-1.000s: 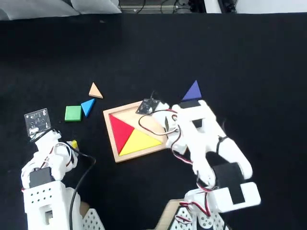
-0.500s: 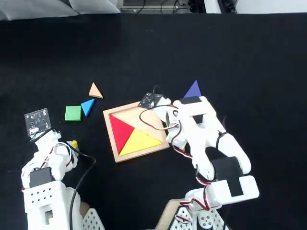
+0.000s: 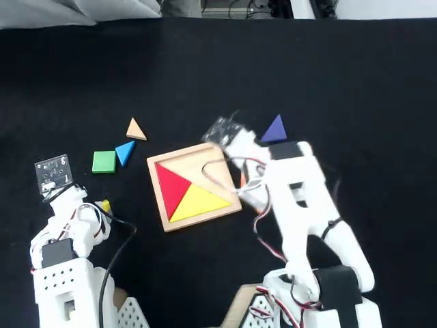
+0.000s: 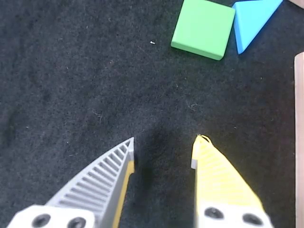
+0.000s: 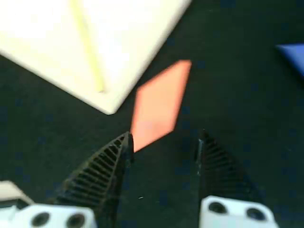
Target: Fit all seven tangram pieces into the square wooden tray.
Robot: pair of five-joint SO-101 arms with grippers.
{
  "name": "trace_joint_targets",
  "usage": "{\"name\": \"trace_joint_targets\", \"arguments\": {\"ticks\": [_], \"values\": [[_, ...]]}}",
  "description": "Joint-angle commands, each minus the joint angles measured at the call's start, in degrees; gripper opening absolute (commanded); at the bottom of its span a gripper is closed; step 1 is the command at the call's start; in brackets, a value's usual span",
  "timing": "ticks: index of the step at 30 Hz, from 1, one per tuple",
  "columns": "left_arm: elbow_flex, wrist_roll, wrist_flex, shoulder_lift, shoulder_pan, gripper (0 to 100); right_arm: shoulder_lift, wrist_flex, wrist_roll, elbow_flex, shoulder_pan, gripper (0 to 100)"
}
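Near the left edge of the black table, the left gripper hangs partly open and empty. Ahead of it a green square block sits just beside a light blue triangle, with a pale wooden triangle near. The square wooden tray, mid-table, holds a red triangle and a yellow triangle. Just off its right edge the right gripper gapes empty over an orange parallelogram. A dark blue triangle lies nearby.

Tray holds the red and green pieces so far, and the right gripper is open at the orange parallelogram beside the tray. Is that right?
Not green: in the high view the tray holds the red triangle and yellow triangle; the green square lies outside it. The right gripper is indeed open at the orange parallelogram beside the tray.
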Motion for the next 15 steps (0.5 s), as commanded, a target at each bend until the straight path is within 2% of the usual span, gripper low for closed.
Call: {"name": "trace_joint_targets", "arguments": {"ticks": [1, 9, 15], "values": [[-0.48, -0.35, -0.79, -0.44, 0.75, 21, 0.66, -2.37, 1.41, 1.45, -3.34, 21.4], [-0.48, -0.35, -0.70, -0.44, 0.75, 21, 13.58, -6.24, 1.41, -1.89, -2.90, 21.2], [-0.48, -0.35, -0.70, -0.44, 0.75, 21, 17.98, -9.85, 1.41, -2.86, -1.41, 21.1]]}}
